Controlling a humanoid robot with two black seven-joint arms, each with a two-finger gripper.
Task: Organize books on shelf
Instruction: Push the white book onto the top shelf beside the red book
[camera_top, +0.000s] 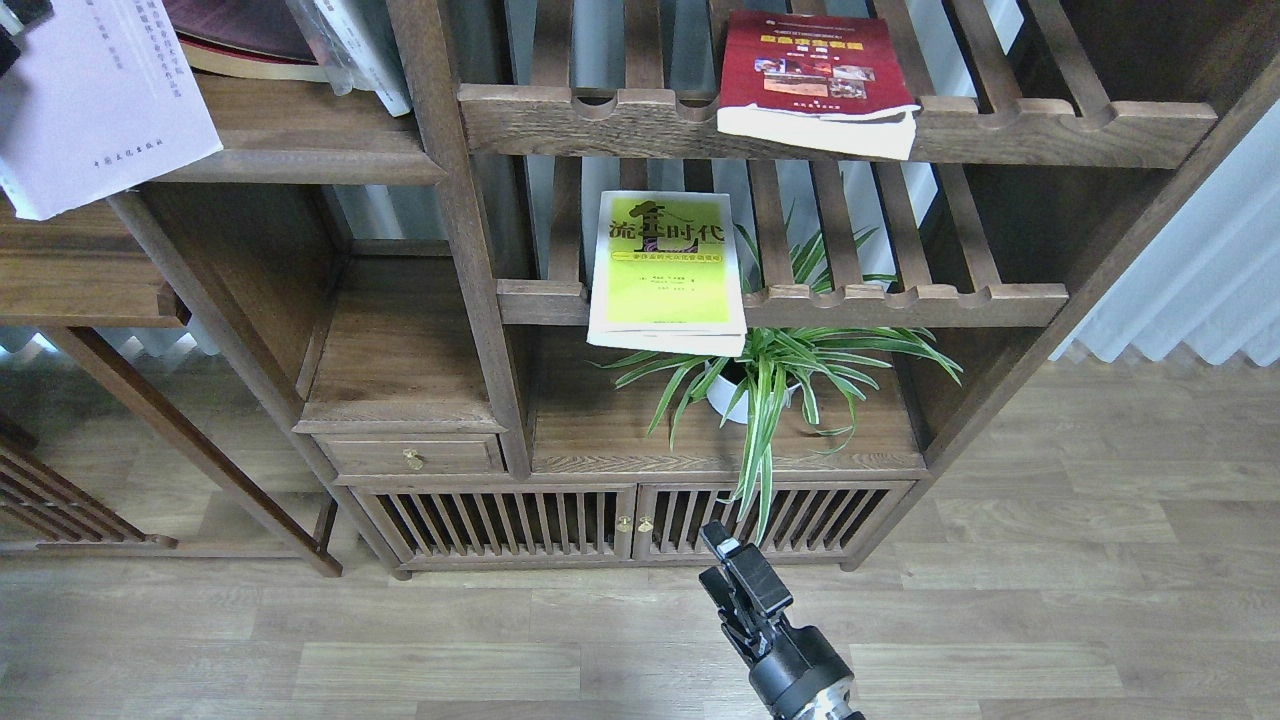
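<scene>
While the lavender book (95, 100) sits at the far left shelf (300, 150), bring it down flat and slow. Right hand (735, 570) hangs low, open.

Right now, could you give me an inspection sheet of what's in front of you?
Surface: solid dark-brown wooden shelf board, other books on it.
Job's things: yellow-green paperback and dark red paperback overhang slatted racks; pale lavender paperback upper left.
Clutter: green potted plant.
Pincers: right pincer low, holding nothing; left pincer barely in view.
Cables: nothing seen.
Surroundings: wooden floor, pale curtain.
</scene>
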